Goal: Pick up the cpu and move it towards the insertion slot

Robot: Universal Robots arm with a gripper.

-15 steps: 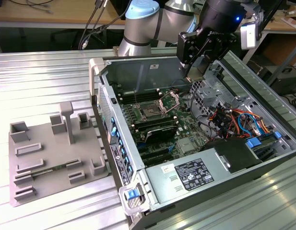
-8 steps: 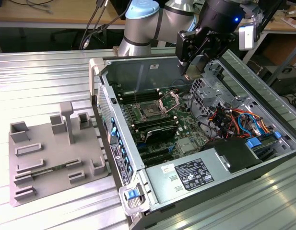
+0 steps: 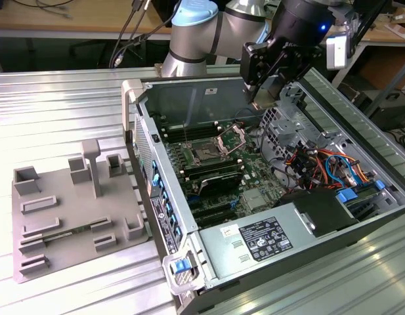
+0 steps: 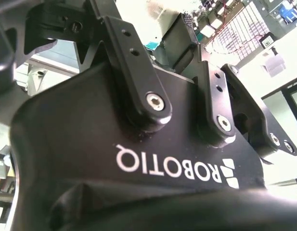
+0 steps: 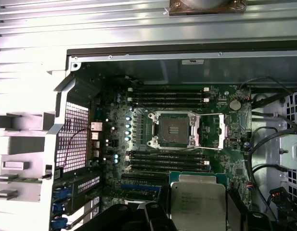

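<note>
The cpu [image 5: 198, 202], a flat square chip with a silvery top and a green rim, hangs above the motherboard in the first wrist view. Dark fingers [image 5: 138, 216] flank it on either side, and my gripper [image 3: 263, 98] is shut on it. In the exterior view the gripper hovers over the open computer case, up and toward that view's right of the insertion slot [image 3: 205, 155]. The insertion slot [image 5: 174, 129] is a dark square socket in a steel frame, with its hinged bracket [image 5: 220, 131] swung open beside it. The second wrist view shows the gripper's black body and linkages [image 4: 153, 103].
Long black memory slots [image 5: 167, 94] run on both sides of the socket. A grey plastic tray [image 3: 71, 210] with raised blocks lies outside the case at the exterior view's left. The power supply [image 3: 268, 239], coloured cables [image 3: 320, 164] and drive cage [image 3: 287, 118] crowd the case's right side.
</note>
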